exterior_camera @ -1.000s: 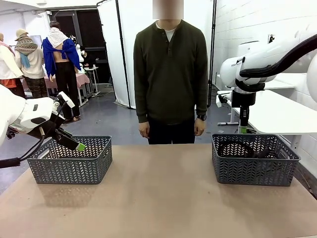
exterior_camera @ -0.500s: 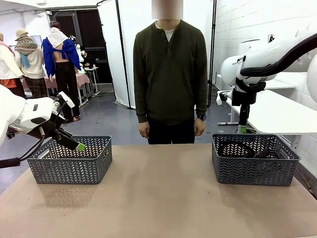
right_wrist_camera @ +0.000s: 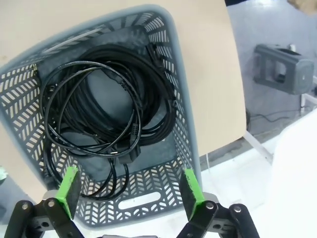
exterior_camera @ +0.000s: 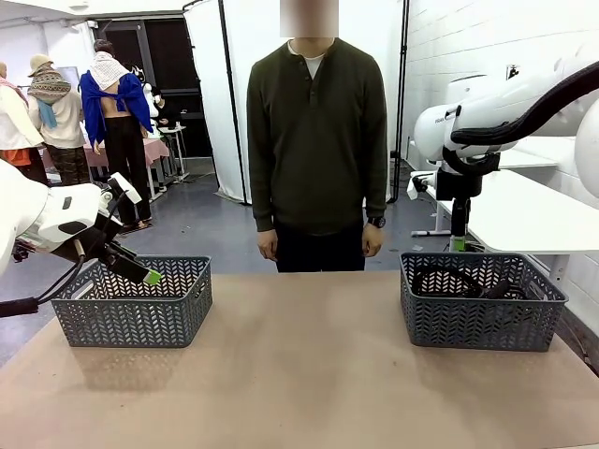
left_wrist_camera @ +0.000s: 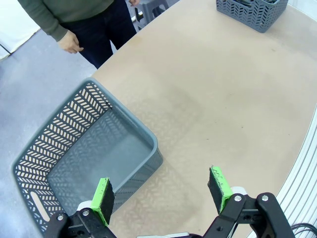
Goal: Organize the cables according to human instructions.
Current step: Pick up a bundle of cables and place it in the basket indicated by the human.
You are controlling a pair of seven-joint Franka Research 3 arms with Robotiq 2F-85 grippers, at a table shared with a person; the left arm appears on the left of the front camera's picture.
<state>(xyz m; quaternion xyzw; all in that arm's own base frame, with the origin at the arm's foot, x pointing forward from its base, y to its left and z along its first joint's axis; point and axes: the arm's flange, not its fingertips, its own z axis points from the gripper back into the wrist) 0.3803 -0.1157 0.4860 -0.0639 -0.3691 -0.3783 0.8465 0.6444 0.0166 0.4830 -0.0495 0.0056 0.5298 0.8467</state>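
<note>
Nearest the camera, the worktop [exterior_camera: 299, 374] lies bare between two grey baskets.

Left basket [exterior_camera: 131, 301]: nothing lies in it, as the left wrist view confirms. The left pincer [left_wrist_camera: 161, 191] hangs over its near corner with jaws wide apart and nothing between the pads.

Right basket [exterior_camera: 482, 301]: the cables [right_wrist_camera: 106, 104] lie inside as overlapping black coils, flat on the basket floor, plugs mixed in among the loops. How many separate coils there are cannot be counted from these views.

The right pincer [right_wrist_camera: 130, 191] stands above this basket, toward its far side in the front view, pointing straight down, jaws wide, holding nothing. In the right wrist view the coils lie ahead of the green pads, the bundle's centre offset toward one finger, not midway between the two.

Judgement: the right arm is much the nearer to the cables; the left is well apart, across the worktop. Any pick would call for a descent into the basket, with the jaws set across one strand of a loop.

At the far edge the person [exterior_camera: 318, 140] stands with both hands down, giving no visible pointing gesture.
</note>
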